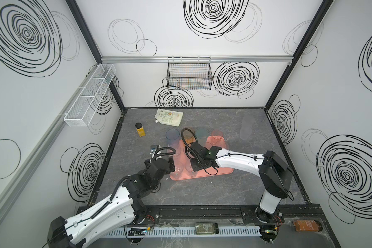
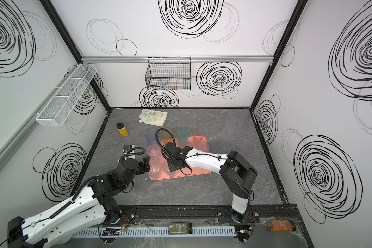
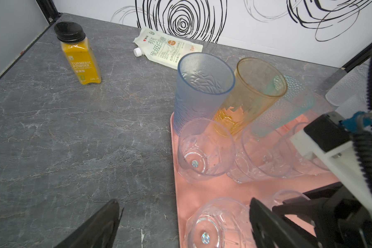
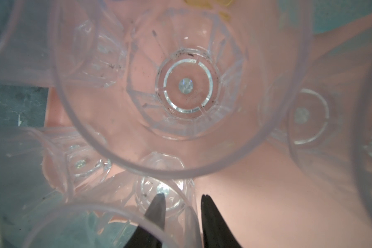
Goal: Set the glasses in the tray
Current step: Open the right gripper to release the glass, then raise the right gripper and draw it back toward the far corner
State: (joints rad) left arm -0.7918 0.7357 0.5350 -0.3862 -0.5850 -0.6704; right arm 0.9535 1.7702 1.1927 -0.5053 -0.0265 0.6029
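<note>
The salmon-pink tray (image 1: pixel 221 171) (image 2: pixel 200 170) lies mid-table with glasses on it. Blue (image 1: pixel 172 136), amber (image 1: pixel 188 135), teal (image 1: pixel 201 135) and pink (image 1: pixel 217 136) tall glasses stand along its far edge. Clear faceted glasses (image 3: pixel 204 150) fill its left part. My right gripper (image 4: pixel 182 195) hangs over the tray, open. One finger is inside a clear glass (image 4: pixel 146 186) and one outside, with its wall between them untouched. My left gripper (image 3: pixel 185 214) is open wide at the tray's near left corner. It hovers above the table with no glass between its fingers.
A frosted glass (image 1: pixel 245 128) lies on the table right of the tray. A yellow turmeric bottle (image 1: pixel 140 130) and a white pouch (image 1: pixel 169 117) sit at the back left. A black wire basket (image 1: pixel 189 75) hangs on the back wall. Two bottles (image 1: pixel 206 228) lie by the front rail.
</note>
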